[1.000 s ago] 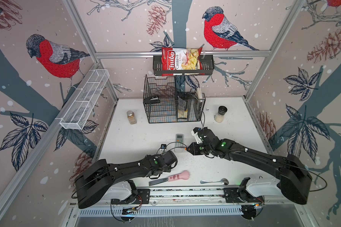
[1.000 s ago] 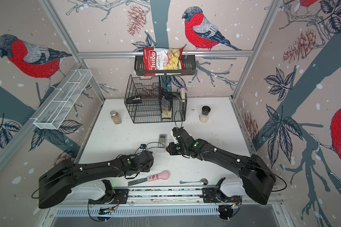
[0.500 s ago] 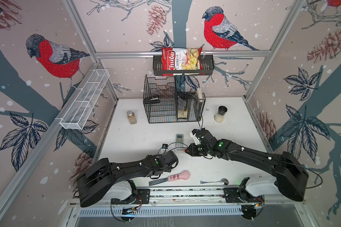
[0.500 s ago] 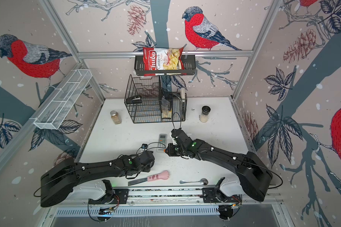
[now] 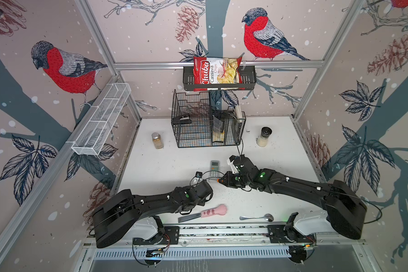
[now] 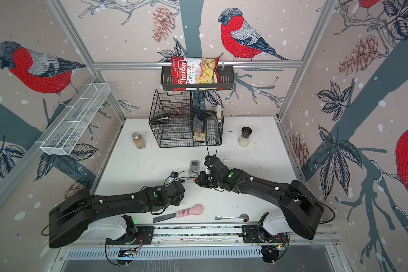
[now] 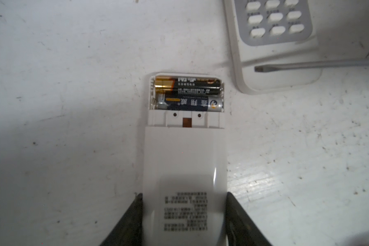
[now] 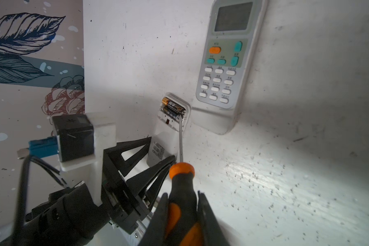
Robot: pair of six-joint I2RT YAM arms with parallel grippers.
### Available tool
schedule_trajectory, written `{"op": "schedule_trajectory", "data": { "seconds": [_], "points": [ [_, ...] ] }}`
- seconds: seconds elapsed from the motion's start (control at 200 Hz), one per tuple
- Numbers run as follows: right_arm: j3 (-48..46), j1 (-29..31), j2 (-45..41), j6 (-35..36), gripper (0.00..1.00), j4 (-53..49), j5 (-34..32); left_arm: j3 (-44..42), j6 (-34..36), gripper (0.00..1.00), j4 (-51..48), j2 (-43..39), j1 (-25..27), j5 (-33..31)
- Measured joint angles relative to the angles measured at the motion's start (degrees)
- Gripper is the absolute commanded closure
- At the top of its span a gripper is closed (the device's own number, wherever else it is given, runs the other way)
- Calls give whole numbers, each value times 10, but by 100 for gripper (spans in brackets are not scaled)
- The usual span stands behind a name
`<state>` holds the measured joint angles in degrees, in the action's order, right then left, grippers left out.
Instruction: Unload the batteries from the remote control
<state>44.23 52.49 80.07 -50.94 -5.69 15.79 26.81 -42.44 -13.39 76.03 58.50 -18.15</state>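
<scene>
The remote control (image 7: pixel 183 161) is small and white and lies back up on the table, its battery compartment open. My left gripper (image 7: pixel 183 198) is shut on its labelled end. Two batteries (image 7: pixel 190 85) lie side by side in the compartment, also seen as batteries (image 8: pixel 173 108) in the right wrist view. My right gripper (image 8: pixel 182 198) is shut on the orange-and-black screwdriver (image 8: pixel 181 181). The screwdriver blade (image 7: pixel 307 65) points at the compartment; in the left wrist view its tip stands just to the side of the batteries, apart from them. In both top views the two grippers meet mid-table, right gripper (image 5: pixel 222 181).
A larger grey-faced remote (image 5: pixel 214 168) with a screen lies face up right beside the held one. A pink-handled knife (image 5: pixel 212 210) and a spoon (image 5: pixel 257 217) lie near the front edge. A wire basket (image 5: pixel 207 127), a spice jar (image 5: pixel 157 140) and a shaker (image 5: pixel 264 136) stand at the back.
My right gripper with the screwdriver has edged slightly left toward the held remote. The left arm has stayed where it was.
</scene>
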Motion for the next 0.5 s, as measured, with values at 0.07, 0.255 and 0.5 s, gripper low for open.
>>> {"op": "schedule_trajectory", "data": {
  "seconds": [0.07,0.255,0.5],
  "points": [
    [1,0,6,0,100,3,1,-3,3,59,8,-1,0,-1],
    [3,3,21,-4,100,14,6,-15,4,60,28,-9,0,-5],
    [3,3,33,-15,100,27,6,-24,4,61,51,-11,-1,-10]
  ]
}}
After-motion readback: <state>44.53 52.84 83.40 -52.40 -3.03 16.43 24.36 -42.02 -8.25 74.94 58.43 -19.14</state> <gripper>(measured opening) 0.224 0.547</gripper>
